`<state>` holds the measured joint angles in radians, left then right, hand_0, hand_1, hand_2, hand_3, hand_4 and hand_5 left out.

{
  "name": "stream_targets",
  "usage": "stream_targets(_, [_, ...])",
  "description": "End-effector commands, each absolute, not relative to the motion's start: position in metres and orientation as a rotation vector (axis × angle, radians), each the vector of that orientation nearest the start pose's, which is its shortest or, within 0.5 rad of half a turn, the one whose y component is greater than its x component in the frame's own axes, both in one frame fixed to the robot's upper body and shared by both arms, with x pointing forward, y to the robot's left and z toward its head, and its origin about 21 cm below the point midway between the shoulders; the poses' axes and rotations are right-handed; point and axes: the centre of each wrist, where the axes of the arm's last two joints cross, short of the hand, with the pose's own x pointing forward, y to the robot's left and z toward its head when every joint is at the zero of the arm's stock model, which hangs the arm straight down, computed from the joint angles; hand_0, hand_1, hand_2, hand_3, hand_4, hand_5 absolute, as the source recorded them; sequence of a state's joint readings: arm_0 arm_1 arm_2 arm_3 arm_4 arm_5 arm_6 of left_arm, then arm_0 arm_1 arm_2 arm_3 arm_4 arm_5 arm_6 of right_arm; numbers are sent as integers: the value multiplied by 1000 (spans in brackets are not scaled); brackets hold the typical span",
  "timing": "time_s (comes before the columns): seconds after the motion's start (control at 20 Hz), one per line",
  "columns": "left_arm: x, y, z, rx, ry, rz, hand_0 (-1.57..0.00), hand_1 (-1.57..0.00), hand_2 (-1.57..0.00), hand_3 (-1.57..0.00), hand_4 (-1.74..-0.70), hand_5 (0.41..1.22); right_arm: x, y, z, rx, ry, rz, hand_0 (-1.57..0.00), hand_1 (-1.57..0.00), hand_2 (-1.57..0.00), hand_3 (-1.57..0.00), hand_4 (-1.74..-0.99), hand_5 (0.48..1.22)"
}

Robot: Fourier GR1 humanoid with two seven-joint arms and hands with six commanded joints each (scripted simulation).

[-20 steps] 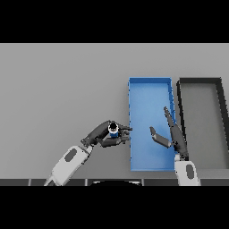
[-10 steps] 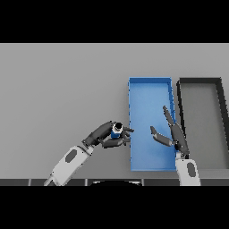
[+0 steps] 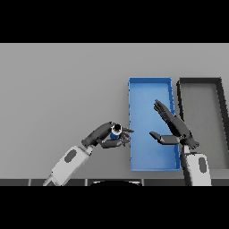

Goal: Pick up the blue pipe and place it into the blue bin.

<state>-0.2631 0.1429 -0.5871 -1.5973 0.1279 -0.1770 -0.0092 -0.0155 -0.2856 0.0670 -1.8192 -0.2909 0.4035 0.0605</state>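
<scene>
The blue pipe [image 3: 116, 130] is a short tube with a dark opening, held just left of the blue bin's left wall. My left hand [image 3: 106, 135] is shut on it, fingers and thumb curled round it, fingertips reaching toward the bin wall. The blue bin [image 3: 143, 96] is a long rectangular tray right of centre, running away from me. My right hand [image 3: 173, 126] hovers over the bin's right half, fingers straight and pointing away up-left, thumb stretched left, holding nothing.
A dark grey bin [image 3: 219, 112] of the same shape stands right beside the blue bin, at the right edge. The grey table [image 3: 62, 85] stretches to the left and back.
My left hand has carried the pipe a little to the right, closer to the blue bin's left wall. My right hand has turned above the bin, its wrist shifting right.
</scene>
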Motion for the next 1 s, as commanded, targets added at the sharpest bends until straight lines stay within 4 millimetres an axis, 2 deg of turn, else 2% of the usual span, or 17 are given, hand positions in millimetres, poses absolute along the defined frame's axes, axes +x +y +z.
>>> stream_targets(0.0, [253,99,49,-618,-1649,-776,-1571,-1571,-1571,-1444,-1731,1221,244,-258,88,458,-1699,526,1,1,1,1,-1313,517])
stream_targets(0.1, [253,102,51,-612,-1659,-781,-1571,-1571,-1571,-1443,-1731,1221,248,-250,113,542,-1700,646,1,1,1,1,-1331,507])
stream_targets(0.3, [254,98,52,-597,-1637,-796,-1571,-1571,-1571,-1441,-1730,1221,254,-226,147,657,-1686,842,1,1,1,1,-1338,495])
stream_targets(0.45, [254,100,52,-601,-1647,-803,-1571,-1571,-1571,-1439,-1730,1221,258,-206,162,684,-1674,950,1,1,1,1,-1326,485])
stream_targets(0.6, [254,103,53,-623,-1660,-799,-1571,-1571,-1571,-1444,-1728,1221,262,-185,171,728,-1666,1051,1,1,1,1,-1307,497])
stream_targets(0.75, [255,96,51,-646,-1659,-807,-1571,-1571,-1571,-1506,-1593,1221,271,-162,173,742,-1653,1126,1,1,1,1,-1256,517])
stream_targets(0.95, [260,99,51,-632,-1651,-823,-1571,-1571,-1571,-1544,-1510,1221,281,-137,175,738,-1609,1169,1,1,1,1,-1218,509])
